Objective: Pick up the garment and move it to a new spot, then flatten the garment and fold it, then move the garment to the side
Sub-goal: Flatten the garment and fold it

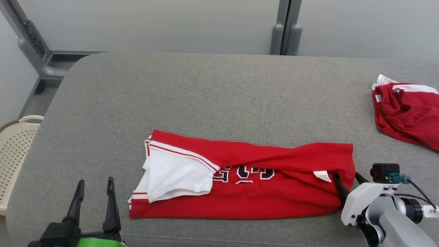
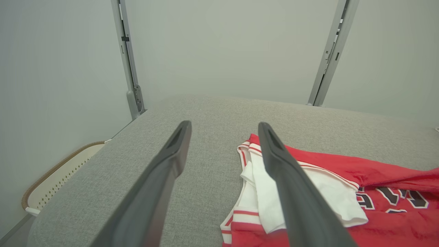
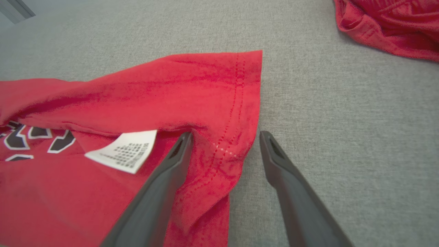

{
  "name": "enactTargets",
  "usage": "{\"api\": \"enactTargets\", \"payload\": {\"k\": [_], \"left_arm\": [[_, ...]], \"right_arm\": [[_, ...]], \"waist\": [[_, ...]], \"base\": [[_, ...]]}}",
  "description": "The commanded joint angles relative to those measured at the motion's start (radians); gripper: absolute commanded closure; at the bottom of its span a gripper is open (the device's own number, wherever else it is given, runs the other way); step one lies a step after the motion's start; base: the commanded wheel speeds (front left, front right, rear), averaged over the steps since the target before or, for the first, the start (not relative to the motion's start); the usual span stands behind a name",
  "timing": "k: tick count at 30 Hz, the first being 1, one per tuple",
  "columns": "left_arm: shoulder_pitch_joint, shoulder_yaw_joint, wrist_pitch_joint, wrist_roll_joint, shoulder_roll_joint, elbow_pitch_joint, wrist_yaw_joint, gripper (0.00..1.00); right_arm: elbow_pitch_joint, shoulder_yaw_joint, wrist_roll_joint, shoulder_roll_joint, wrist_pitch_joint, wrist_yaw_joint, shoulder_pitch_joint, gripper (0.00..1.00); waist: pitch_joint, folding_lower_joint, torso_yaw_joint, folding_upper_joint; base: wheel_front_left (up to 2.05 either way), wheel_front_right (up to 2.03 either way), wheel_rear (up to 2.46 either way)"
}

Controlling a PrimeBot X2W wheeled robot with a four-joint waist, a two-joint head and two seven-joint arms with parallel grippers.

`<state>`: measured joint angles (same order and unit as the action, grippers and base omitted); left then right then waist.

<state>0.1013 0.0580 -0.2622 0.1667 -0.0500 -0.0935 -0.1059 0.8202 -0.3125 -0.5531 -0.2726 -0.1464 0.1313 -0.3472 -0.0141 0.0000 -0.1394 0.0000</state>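
Garment [image 1: 240,202] is laid on bench [image 1: 205,96], tag [image 3: 125,154] txt not legible; left gripper [image 1: 96,180] & right gripper [image 1: 346,174] jaws are spread wide.

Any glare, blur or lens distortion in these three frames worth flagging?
Head view: even diffuse light, no glare, red jersey sharp with faint shadows. Left wrist view: wide-angle splays the left gripper, wall posts tilt. Right wrist view: grey cover weave crisp, care label print too small to read, right gripper looms oversized in the foreground.

The garment [image 1: 240,195] lies mid-worktop [image 1: 205,96] between my left end effector [image 1: 96,180] and right end effector [image 1: 346,174]; a second garment [image 1: 408,116] lies far right.
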Motion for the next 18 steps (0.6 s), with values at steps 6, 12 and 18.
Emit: {"api": "enactTargets", "payload": {"k": [6, 12, 18], "left_arm": [[-0.002, 0.003, -0.002, 0.005, -0.002, 0.001, 0.004, 0.0], [-0.007, -0.002, -0.002, 0.008, -0.002, -0.001, 0.01, 0.0], [-0.019, -0.008, -0.002, 0.005, -0.002, -0.007, 0.006, 0.0]], "right_arm": [[0.074, -0.053, -0.062, 0.009, 0.071, -0.001, -0.041, 0.0], [0.117, -0.1, -0.112, 0.008, 0.12, -0.001, -0.072, 0.0], [0.146, -0.152, -0.155, 0.028, 0.14, -0.001, -0.103, 0.0]], "waist": [[-0.004, 0.0, -0.008, 0.0], [-0.006, 0.0, 0.0, 0.0], [-0.01, 0.0, -0.004, 0.0]], "base": [[0.0, 0.0, 0.0], [0.0, 0.0, 0.0], [0.0, 0.0, 0.0]]}}
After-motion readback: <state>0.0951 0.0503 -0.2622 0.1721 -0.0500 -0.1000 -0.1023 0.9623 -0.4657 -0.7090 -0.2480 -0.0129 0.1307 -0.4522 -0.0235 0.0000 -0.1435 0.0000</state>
